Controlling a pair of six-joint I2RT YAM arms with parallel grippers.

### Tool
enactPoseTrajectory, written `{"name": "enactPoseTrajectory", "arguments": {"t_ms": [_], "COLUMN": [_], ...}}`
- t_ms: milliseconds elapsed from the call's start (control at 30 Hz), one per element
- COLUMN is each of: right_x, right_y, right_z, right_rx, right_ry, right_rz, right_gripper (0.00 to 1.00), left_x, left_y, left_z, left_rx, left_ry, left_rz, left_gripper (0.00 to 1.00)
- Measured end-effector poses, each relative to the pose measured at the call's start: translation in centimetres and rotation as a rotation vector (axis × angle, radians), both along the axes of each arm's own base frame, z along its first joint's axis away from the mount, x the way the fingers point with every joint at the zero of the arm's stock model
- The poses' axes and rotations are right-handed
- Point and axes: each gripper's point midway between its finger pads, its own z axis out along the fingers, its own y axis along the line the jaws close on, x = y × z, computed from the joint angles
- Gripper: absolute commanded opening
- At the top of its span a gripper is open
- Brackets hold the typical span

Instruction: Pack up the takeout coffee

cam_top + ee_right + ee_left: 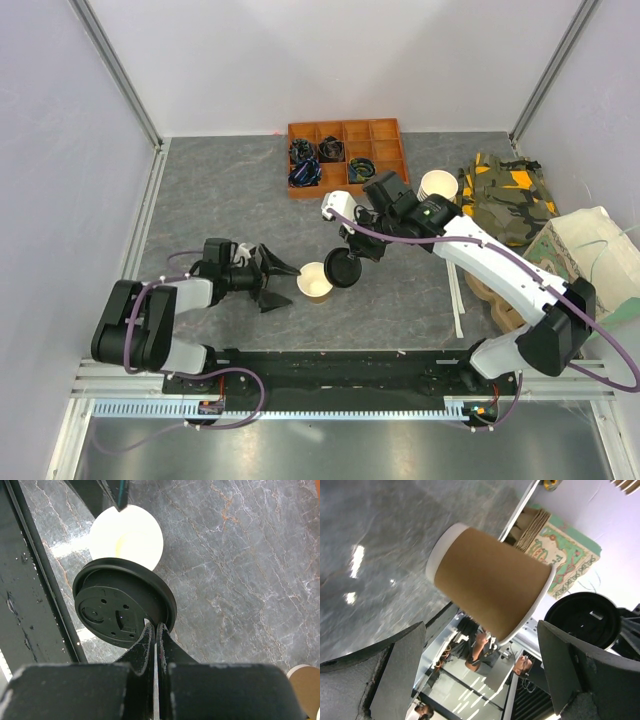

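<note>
A: Where does the takeout coffee stand?
B: In two parts. The paper cup [314, 284] stands upright on the grey, marble-veined table [220, 200], toward 6 o'clock from the table's middle. Its wall is matte tan-brown and tapered, with a rolled white rim. The mouth is open and the inside is cream.
A: And the top?
B: The lid [343, 269] is off, at about 1 o'clock of the cup and just beside its rim. It is a round disc of smooth black plastic, with a raised lip around the edge and small moulded holes on its face. It hangs tilted; whether it touches the rim cannot be told.
A: What holds it?
B: The right gripper [154, 630]. Its two black fingers are clenched together on the lid's edge, pinching the lip.
A: The other arm?
B: The left gripper [285, 282] sits at 9 o'clock of the cup, released, its broad wedge-shaped fingers spread wide. In its wrist view the cup shows between them, touching neither.
A: Anything else?
B: At 12 o'clock there is an orange organiser tray [385, 150] of square compartments, some holding dark tangled items. At 2 o'clock of the cup is a stack of cream cups [438, 185], and just beyond it a camouflage bag [505, 195] of soft cloth
</note>
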Motion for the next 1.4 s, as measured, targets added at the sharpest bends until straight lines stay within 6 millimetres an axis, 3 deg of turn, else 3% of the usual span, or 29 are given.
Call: {"name": "enactPoseTrajectory", "arguments": {"t_ms": [300, 567, 1100, 1267, 1367, 1400], "right_x": [0.4, 1.0, 2.7, 4.2, 4.8, 4.9], "right_y": [0.0, -0.5, -2.0, -2.3, -2.0, -1.9], "right_z": [-1.0, -1.2, -2.2, -1.6, -1.3, -1.2], "right_rx": [-0.019, -0.022, -0.104, -0.141, -0.162, -0.172], "right_ry": [0.024, 0.027, 0.056, 0.063, 0.073, 0.078], "right_rz": [-0.007, -0.028, -0.055, -0.073, -0.065, -0.063], "right_gripper": [0.00, 0.00, 0.00, 0.00, 0.00, 0.00], "left_x": [1.3, 2.1, 6.7, 8.3, 10.0, 10.5], "left_y": [-2.8, -4.5, -8.1, -6.4, -2.6, -1.2], "left_z": [1.1, 0.8, 1.9, 3.5, 6.2, 7.9], "left_rx": [-0.064, -0.091, -0.137, -0.134, -0.079, -0.036], "left_ry": [-0.088, -0.084, -0.184, -0.240, -0.373, -0.452], "left_rz": [-0.031, -0.034, -0.007, 0.042, 0.109, 0.113], "left_gripper": [1.00, 1.00, 1.00, 1.00, 1.00, 1.00]}}
